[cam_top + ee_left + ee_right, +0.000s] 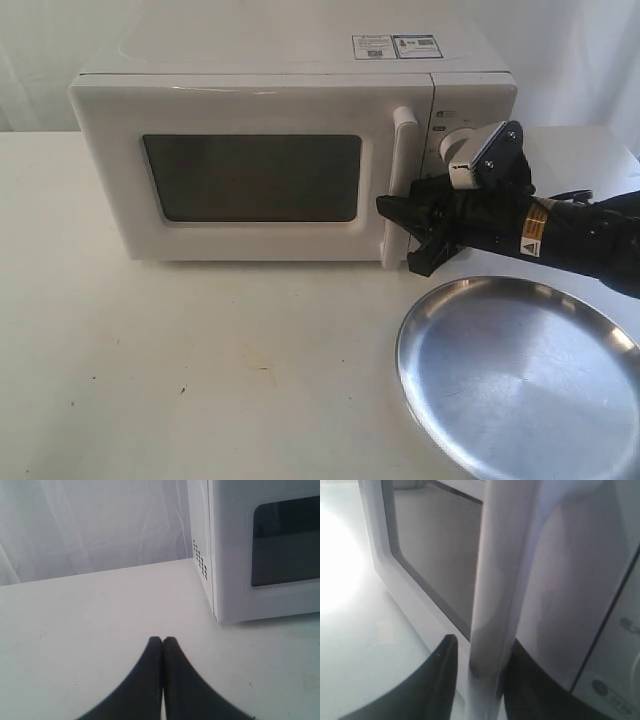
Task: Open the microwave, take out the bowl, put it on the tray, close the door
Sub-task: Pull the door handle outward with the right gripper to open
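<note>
The white microwave (250, 100) stands at the back of the table with its door (110, 180) closed, so the bowl is hidden. My right gripper (396, 236) is open, its two black fingers straddling the lower part of the vertical white bar handle (400, 150). In the right wrist view the handle (495, 580) runs between the fingers of the gripper (482, 642), with a small gap on one side. The silver tray (520, 370) lies empty at the front right. My left gripper (162, 640) is shut on nothing, well above the table beside the microwave's side wall (200, 555).
The control panel with a round white knob (462, 140) sits right of the handle, just behind the right wrist. A white curtain hangs behind the table. Bare tabletop (200, 370) stretches in front of the microwave.
</note>
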Controlling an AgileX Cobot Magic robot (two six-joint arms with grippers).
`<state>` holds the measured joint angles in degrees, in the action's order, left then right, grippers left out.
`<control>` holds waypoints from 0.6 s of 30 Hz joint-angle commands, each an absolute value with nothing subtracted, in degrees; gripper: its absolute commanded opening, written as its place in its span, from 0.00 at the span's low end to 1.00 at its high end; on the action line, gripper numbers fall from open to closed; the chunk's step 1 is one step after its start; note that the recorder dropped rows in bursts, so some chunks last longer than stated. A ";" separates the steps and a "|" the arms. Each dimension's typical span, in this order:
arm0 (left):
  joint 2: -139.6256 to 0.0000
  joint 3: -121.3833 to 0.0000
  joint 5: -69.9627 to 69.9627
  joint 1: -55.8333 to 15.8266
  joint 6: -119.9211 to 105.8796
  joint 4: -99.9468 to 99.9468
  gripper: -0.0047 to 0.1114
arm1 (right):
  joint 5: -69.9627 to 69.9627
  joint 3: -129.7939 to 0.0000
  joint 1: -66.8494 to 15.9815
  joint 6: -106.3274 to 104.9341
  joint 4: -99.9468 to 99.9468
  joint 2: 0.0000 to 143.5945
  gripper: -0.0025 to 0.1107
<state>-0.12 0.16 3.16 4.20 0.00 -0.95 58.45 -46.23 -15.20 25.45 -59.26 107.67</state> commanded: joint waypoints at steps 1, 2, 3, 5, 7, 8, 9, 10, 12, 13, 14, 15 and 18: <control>0.00 0.00 3.37 3.96 0.00 -0.50 0.04 | 59.92 -48.50 -14.87 25.67 -62.24 108.55 0.02; 0.00 0.00 3.37 3.96 0.00 -0.50 0.04 | 60.88 -48.50 -14.87 25.67 -63.36 108.55 0.02; 0.00 0.00 3.37 3.96 0.00 -0.50 0.04 | 62.15 -48.50 -14.87 25.67 -65.07 108.55 0.02; 0.00 0.00 3.37 3.96 0.00 -0.50 0.04 | 64.82 -48.50 -14.87 25.67 -68.54 108.43 0.02; 0.00 0.00 3.37 3.96 0.00 -0.50 0.04 | 68.55 -48.50 -14.68 25.81 -73.16 108.31 0.02; 0.00 0.00 3.37 3.96 0.00 -0.50 0.04 | 69.96 -48.50 -14.68 25.98 -75.44 108.11 0.02; 0.00 0.00 3.37 3.96 0.00 -0.50 0.04 | 69.96 -48.50 -14.68 26.25 -77.90 107.96 0.02; 0.00 0.00 3.37 3.96 0.00 -0.50 0.04 | 69.96 -48.50 -14.68 27.12 -79.89 107.75 0.02; 0.00 0.00 3.37 3.96 0.00 -0.50 0.04 | 69.96 -48.50 -14.68 29.02 -83.11 106.76 0.02; 0.00 0.00 3.37 3.96 0.00 -0.50 0.04 | 69.96 -48.36 -14.68 29.95 -84.28 106.29 0.02; 0.00 0.00 3.37 3.96 0.00 -0.50 0.04 | 69.96 -48.08 -14.68 30.24 -84.96 105.96 0.02; 0.00 0.00 3.37 3.96 0.00 -0.50 0.04 | 69.96 -47.77 -14.68 30.35 -85.08 105.50 0.02; 0.00 0.00 3.37 3.96 0.00 -0.50 0.04 | 69.96 -45.69 -14.26 31.81 -86.03 102.98 0.02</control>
